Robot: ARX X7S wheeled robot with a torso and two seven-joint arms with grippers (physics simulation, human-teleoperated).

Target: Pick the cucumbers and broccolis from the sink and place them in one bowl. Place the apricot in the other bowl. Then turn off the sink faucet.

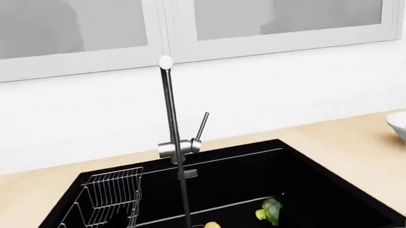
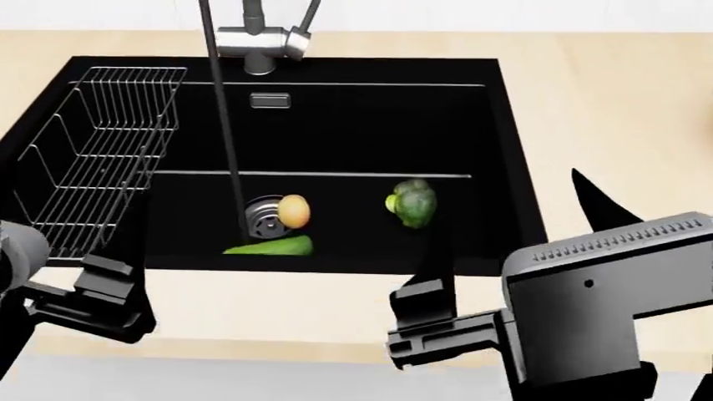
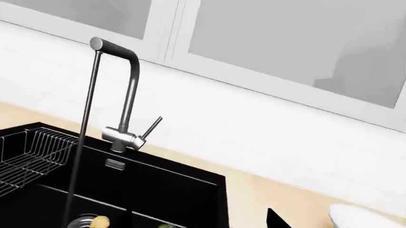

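The wooden desk [image 2: 602, 100] carries the black sink [image 2: 368, 125], which fills the head view's centre. A wire rack [image 2: 100, 150] hangs at its nine o'clock side. The sink faucet [image 2: 262, 42] stands at twelve o'clock, its thin lever slanting up, a stream running down to the drain [image 2: 263, 212].

Nothing is lifted yet, so the first pick is in hand. The right gripper [image 2: 507, 242] hovers over the near rim at five o'clock with its fingers spread wide and nothing between them. The left gripper [image 2: 112, 288] waits at seven o'clock; whether its fingers are apart I cannot tell.

The cucumber [image 2: 270, 246] lies at the sink's six o'clock wall, long axis running three to nine o'clock. The broccoli [image 2: 412, 203] lies near four o'clock, stalk toward nine. The apricot [image 2: 293, 210] touches the drain.

Next, the right arm should descend over the broccoli. One white bowl [image 1: 397, 124] shows at the left wrist view's edge.
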